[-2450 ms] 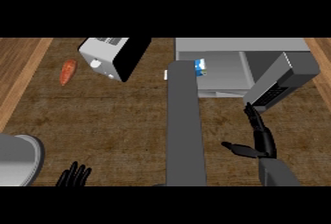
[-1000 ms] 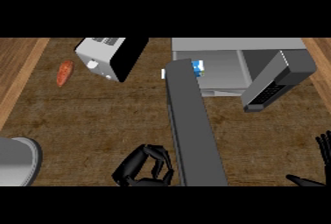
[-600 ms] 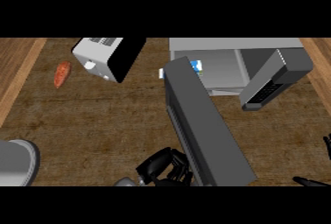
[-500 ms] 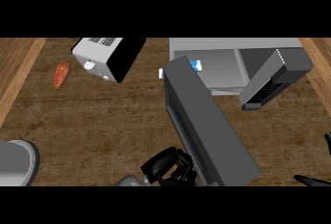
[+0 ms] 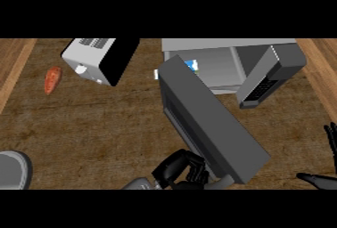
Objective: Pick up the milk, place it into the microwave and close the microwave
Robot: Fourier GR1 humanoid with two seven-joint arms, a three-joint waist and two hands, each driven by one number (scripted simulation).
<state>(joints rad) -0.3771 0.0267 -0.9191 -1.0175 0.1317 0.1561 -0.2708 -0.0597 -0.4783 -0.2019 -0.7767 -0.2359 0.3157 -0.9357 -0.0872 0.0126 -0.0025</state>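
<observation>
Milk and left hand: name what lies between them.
Head view: the half-open microwave door stretches between the left hand and the milk.

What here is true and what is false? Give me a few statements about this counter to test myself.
1. The milk carton sits inside the microwave. True.
2. The microwave door is fully shut. False: it stands partly open, and the inside shows.
3. The left hand is at the door's near end, fingers curled. True.
4. The right hand holds the milk carton. False: it is open at the view's right edge, holding nothing.
5. The orange vegetable lies right of the microwave. False: it lies far left, beyond the toaster.
</observation>
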